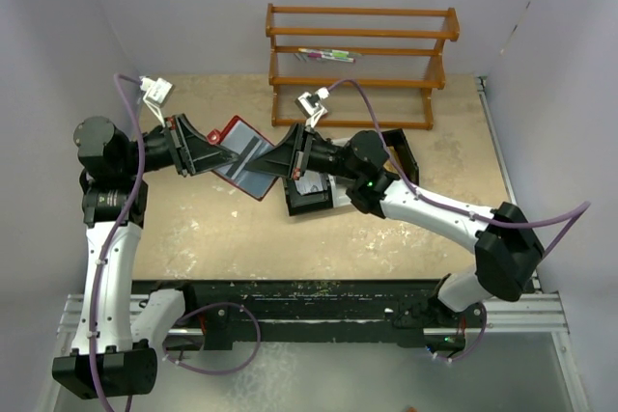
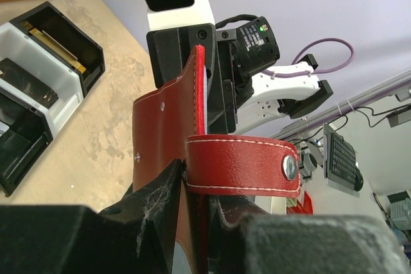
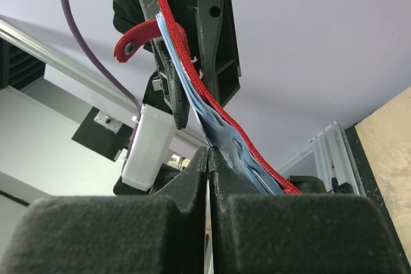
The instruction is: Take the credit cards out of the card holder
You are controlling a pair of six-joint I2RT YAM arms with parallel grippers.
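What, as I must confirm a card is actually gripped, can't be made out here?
- Right wrist: what the shut right end effector pinches; its own pads hide it.
- Top external: what the card holder contains; too small, and the fingers cover part of it.
- Left wrist: the holder's inside; only its red back and snap tab face the camera, the left end effector covering its lower edge.

Sand-coloured mottled tabletop (image 1: 203, 238). A black-and-white three-compartment plastic tray (image 1: 311, 200) lies flat on it, to the right of the right gripper's fingertips, beneath its wrist. An orange-brown slatted wooden rack (image 1: 359, 79) stands on it well beyond those fingers, at the far wall.
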